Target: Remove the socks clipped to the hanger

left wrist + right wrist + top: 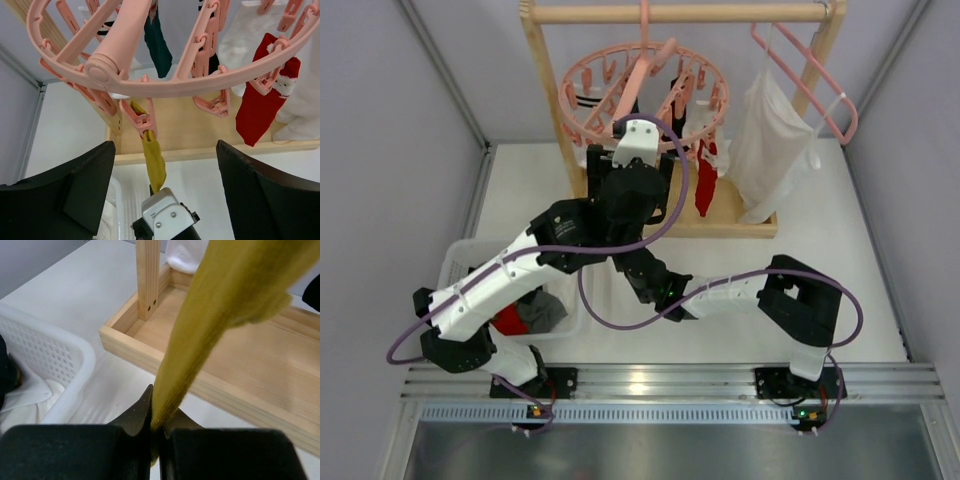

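Note:
The pink ring hanger (645, 95) hangs from the wooden rail; in the left wrist view its rim (165, 85) fills the top. A mustard yellow sock (154, 160) hangs from a clip (143, 120) at the near rim. My right gripper (157, 427) is shut on that sock's lower end (210, 330), and the sock runs taut upward. My left gripper (165, 195) is open just below the ring, its fingers (65, 200) either side of the sock and apart from it. A red-and-white sock (260, 105), a dark teal sock (157, 45) and a black sock (214, 62) stay clipped.
A white basket (460, 260) at the near left holds red and grey fabric. The wooden rack's base tray (240, 365) lies under the hanger. A large white garment (765, 150) hangs on a pink triangular hanger (820, 80) at the right.

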Available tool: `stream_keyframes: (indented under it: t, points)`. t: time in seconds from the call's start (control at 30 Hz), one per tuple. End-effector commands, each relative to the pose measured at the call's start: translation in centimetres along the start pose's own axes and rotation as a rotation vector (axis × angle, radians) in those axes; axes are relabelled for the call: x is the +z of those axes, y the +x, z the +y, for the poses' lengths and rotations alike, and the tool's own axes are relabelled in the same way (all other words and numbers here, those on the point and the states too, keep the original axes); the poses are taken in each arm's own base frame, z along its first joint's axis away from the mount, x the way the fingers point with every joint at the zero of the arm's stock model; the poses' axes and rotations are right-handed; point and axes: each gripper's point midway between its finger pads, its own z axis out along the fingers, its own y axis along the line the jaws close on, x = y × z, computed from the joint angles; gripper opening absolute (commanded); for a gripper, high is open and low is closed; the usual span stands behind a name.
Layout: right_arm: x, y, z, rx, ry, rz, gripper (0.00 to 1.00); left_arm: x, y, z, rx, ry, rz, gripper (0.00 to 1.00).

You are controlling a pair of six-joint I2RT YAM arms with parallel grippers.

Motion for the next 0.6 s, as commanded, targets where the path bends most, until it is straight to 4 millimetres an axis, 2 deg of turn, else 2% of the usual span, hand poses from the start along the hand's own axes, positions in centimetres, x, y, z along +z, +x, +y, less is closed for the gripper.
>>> stream_keyframes:
  t: [0.0, 0.07, 0.2, 0.27, 0.5, 0.57]
  points:
    - [-0.3, -1.6, 1.9, 0.046, -0.031, -0.035, 0.0, 0.0, -1.8, 1.6, -0.014, -0.06, -0.034, 0.82]
    - [-0.5, -1.8, 2.0, 0.045, -0.034, -0.038, 0.0, 0.4, -1.6, 1.8, -0.01, -0.069, -0.03, 0.77]
    - [-0.7, -2.1, 2.0, 0.044, -0.037, -0.043, 0.0, 1.4, -1.2, 3.0, -0.019, -0.105, -0.018, 0.76]
    - [-0.8, -2.2, 1.9, 0.047, -0.037, -0.047, 0.0, 1.7, -1.0, 3.2, -0.023, -0.1, -0.01, 0.71]
    - [-1.0, -2.2, 1.9, 0.038, -0.048, -0.044, 0.0, 3.2, -0.4, 4.0, -0.064, -0.063, 0.023, 0.7]
    - [-1.0, -2.3, 1.9, 0.038, -0.051, -0.045, 0.0, 3.7, -0.1, 4.1, -0.071, -0.043, 0.039, 0.68]
